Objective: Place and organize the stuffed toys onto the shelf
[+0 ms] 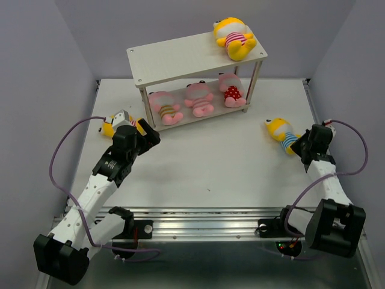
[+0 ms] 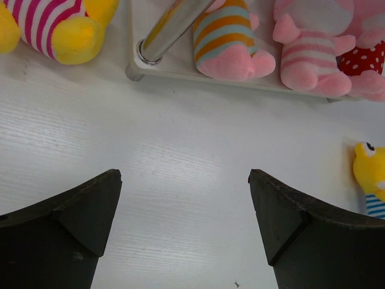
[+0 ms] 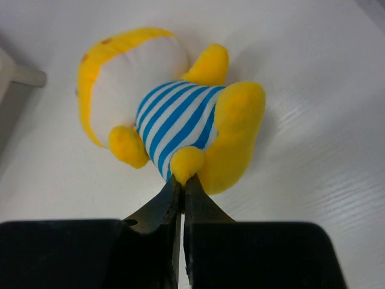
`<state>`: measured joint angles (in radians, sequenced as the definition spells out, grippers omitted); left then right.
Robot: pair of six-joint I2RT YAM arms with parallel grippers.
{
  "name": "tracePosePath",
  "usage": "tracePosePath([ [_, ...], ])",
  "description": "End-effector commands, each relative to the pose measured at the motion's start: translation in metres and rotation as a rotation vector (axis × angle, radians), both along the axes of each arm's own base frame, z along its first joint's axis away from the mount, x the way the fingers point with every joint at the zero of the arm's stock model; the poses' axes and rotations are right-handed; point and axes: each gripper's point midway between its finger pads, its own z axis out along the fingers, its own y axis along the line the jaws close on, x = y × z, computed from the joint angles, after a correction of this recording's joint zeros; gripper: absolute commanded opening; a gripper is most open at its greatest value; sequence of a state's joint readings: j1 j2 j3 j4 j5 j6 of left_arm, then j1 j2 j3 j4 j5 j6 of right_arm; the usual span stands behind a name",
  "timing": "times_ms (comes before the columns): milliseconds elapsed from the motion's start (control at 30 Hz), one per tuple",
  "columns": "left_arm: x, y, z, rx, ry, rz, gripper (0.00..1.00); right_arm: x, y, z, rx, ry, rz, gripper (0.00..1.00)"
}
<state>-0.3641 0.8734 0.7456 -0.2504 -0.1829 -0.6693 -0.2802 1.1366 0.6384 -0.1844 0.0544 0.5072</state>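
Right gripper (image 3: pixel 181 183) closed, pinching the foot tip of the blue-striped yellow toy (image 3: pixel 174 120), which lies on the table (image 1: pixel 228 162) at the claw's 12, head toward 10. Shelf (image 1: pixel 180 57) sits at 10 from it. Its top tier holds one yellow toy (image 1: pixel 234 37), its lower tier three pink toys (image 1: pixel 200 99). Left gripper (image 2: pixel 183 205) wide open, empty.

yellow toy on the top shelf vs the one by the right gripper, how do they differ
The top-shelf toy wears pink stripes; the table toy, blue stripes. The top-shelf toy lies free on the shelf; the right gripper is shut on the table toy's limb. Both are yellow plush.
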Motion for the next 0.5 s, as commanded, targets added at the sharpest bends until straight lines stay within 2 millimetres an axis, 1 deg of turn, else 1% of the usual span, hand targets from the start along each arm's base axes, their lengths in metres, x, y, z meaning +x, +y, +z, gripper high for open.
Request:
tracePosePath([
  [0, 0.005, 0.0, 0.014, -0.004, -0.055, -0.007, 0.99, 0.021, 0.0, 0.094, -0.174, -0.298, 0.124, 0.01],
  [33, 0.005, 0.0, 0.014, -0.004, -0.055, -0.007, 0.99, 0.02, 0.009, 0.102, -0.159, -0.336, 0.163, 0.01],
  [67, 0.005, -0.001, 0.012, -0.001, -0.048, -0.009, 0.99, 0.017, 0.012, 0.117, -0.171, -0.385, 0.174, 0.01],
  [167, 0.005, 0.0, 0.015, -0.001, -0.052, -0.004, 0.99, 0.01, 0.018, 0.132, -0.184, -0.4, 0.205, 0.01],
  [200, 0.005, 0.0, 0.016, -0.002, -0.054, -0.006, 0.99, 0.006, 0.021, 0.142, -0.19, -0.422, 0.214, 0.01],
  [233, 0.005, 0.0, 0.017, -0.003, -0.057, -0.006, 0.99, 0.004, 0.029, 0.148, -0.178, -0.441, 0.254, 0.01],
  [300, 0.005, 0.001, 0.018, -0.001, -0.058, -0.002, 0.99, 0.0, 0.038, 0.161, -0.164, -0.478, 0.288, 0.01],
  [333, 0.004, 0.002, 0.019, 0.0, -0.057, 0.0, 0.99, -0.004, 0.048, 0.175, -0.159, -0.512, 0.329, 0.01],
  [367, 0.004, 0.002, 0.019, 0.001, -0.057, 0.003, 0.99, -0.007, 0.051, 0.182, -0.158, -0.527, 0.346, 0.01],
  [400, 0.004, 0.002, 0.02, -0.001, -0.058, 0.002, 0.99, -0.011, 0.061, 0.198, -0.156, -0.556, 0.393, 0.01],
  [467, 0.003, 0.002, 0.02, -0.003, -0.063, 0.004, 0.99, -0.017, 0.071, 0.214, -0.159, -0.588, 0.444, 0.01],
])
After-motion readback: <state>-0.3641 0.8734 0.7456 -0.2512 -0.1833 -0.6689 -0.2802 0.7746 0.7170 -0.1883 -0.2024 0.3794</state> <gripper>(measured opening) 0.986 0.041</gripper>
